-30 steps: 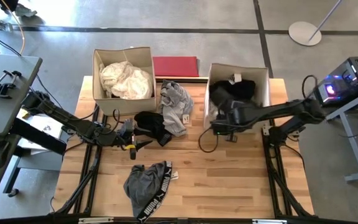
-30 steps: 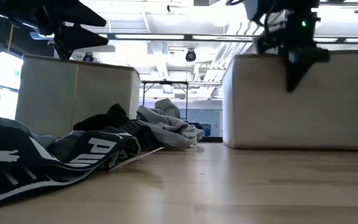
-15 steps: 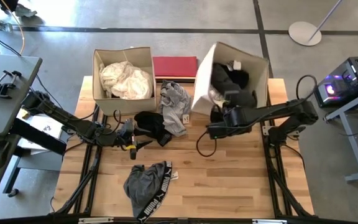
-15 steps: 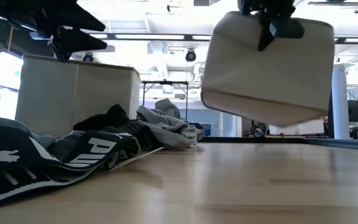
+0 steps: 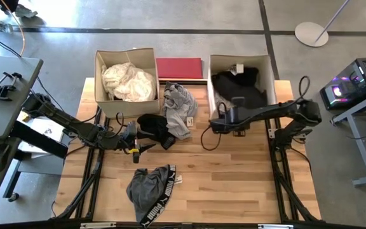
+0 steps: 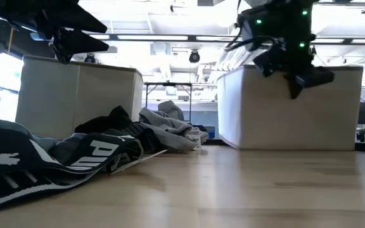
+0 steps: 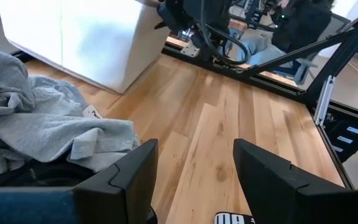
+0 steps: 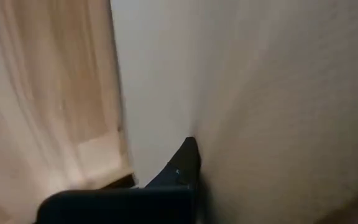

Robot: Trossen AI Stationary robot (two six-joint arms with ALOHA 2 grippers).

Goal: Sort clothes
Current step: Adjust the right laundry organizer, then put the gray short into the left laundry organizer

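The left gripper hovers over the counter with its jaws spread and empty, just beside the black garment. In front of it lies the grey garment with the PUMA waistband. A light grey garment lies crumpled right of the black one. All look light, limp and easy to bunch; I would pinch a raised fold near the middle, so less cloth trails.

The left box holds cream-white pieces. A red board lies behind. The right box holds dark clothes. The right gripper, jaws pressed together, sits against that box's near wall.

The counter is smooth pale wood, standing on a grey floor.
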